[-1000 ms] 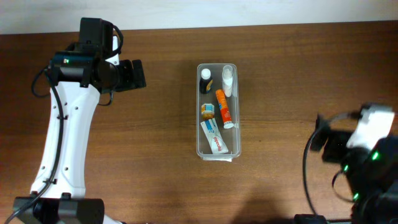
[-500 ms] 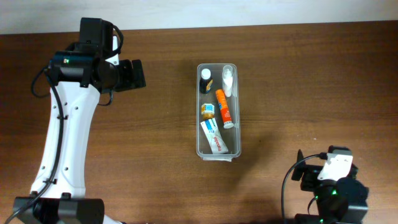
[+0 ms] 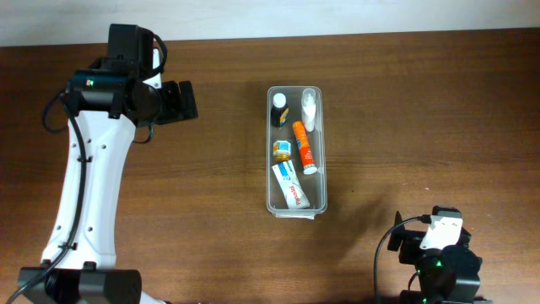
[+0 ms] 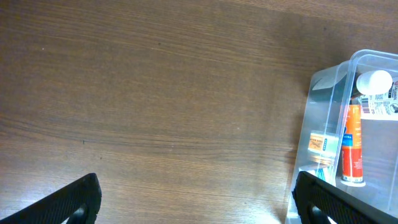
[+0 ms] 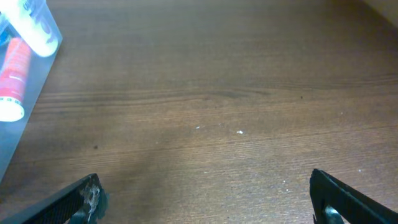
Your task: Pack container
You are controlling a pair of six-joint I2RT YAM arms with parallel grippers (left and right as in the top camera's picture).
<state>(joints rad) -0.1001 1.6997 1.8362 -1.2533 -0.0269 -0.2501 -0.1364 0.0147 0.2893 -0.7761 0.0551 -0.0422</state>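
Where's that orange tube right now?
From overhead, the orange tube lies inside the container, mid-table, next to the white bottle and the small jar.

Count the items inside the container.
5 in the container, seen from overhead: dark bottle top-left, white bottle top-right, orange tube right of centre, small jar left of centre, toothpaste tube at the bottom. Something could be hidden beneath them.
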